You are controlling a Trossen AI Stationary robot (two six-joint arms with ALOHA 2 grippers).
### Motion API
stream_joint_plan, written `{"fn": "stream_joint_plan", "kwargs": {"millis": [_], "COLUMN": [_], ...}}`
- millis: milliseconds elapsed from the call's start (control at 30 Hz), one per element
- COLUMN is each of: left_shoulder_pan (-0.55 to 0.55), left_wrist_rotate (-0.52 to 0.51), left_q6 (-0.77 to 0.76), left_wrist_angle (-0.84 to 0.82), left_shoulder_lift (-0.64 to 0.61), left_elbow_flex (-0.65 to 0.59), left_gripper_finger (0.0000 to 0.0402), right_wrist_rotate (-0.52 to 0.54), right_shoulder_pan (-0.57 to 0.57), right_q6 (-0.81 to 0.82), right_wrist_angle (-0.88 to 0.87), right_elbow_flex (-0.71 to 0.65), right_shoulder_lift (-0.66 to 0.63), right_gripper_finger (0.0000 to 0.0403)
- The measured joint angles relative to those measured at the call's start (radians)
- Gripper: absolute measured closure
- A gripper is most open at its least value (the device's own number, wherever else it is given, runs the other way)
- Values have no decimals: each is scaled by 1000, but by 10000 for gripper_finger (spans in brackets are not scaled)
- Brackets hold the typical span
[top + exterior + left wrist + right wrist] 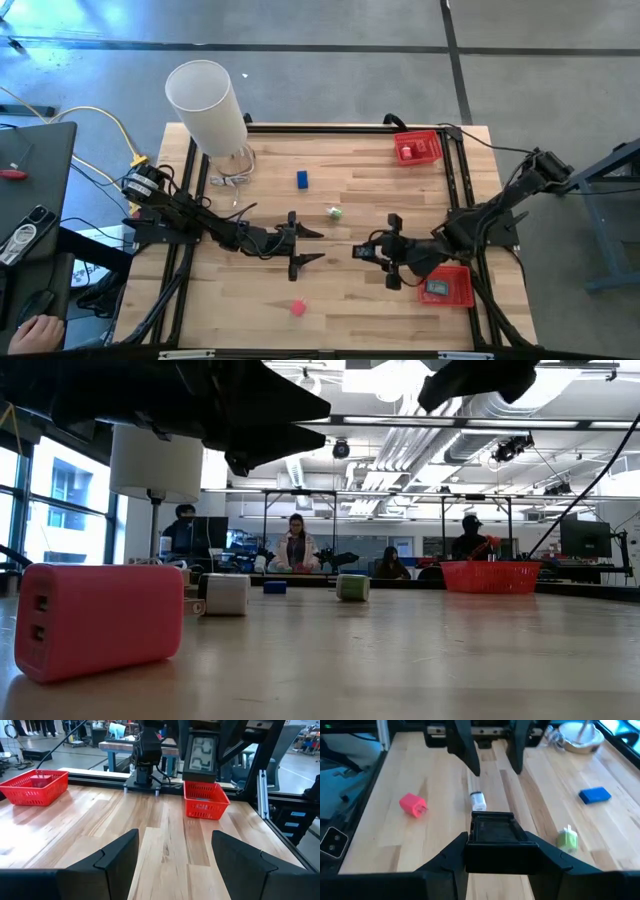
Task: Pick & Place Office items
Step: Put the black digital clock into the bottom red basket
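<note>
A small blue block [302, 179] is lying mid-table, a green plug [335, 212] nearby, a pink charger [297, 307] near the front edge, and a black box [495, 831] is sitting between dark fingers.

A black block [492, 834] clamped in the right end effector [495, 851] hides the surface [440, 775] just beyond it in the right wrist view, and its make cannot be read. A small white piece [478, 800] past it is too blurred to identify. From above, the contents of the red tray [462, 290] near the right edge show only as a grey smudge. At surface level, the pink piece [100, 620] is in focus and both arms are cut off by the top edge.
</note>
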Motion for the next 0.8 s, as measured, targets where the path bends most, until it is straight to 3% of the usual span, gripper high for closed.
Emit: {"fn": "stream_joint_plan", "kwargs": {"millis": [233,500,800], "left_shoulder_pan": [3,29,76], "left_wrist_rotate": [0,1,3], "left_q6": [18,18,15], "left_wrist_angle": [-7,-24,-45], "left_shoulder_lift": [0,0,0], "left_elbow_flex": [0,0,0], "left_gripper_finger": [157,157,157], "right_wrist_rotate": [60,65,-44], "right_shoulder_pan": [97,169,229], "right_q6": [223,585,995], "right_wrist_angle": [-84,-170,-278], "right_elbow_flex": [41,50,50], "right_shoulder_lift": [0,1,1], "right_gripper_finger": [261,261,261]}}
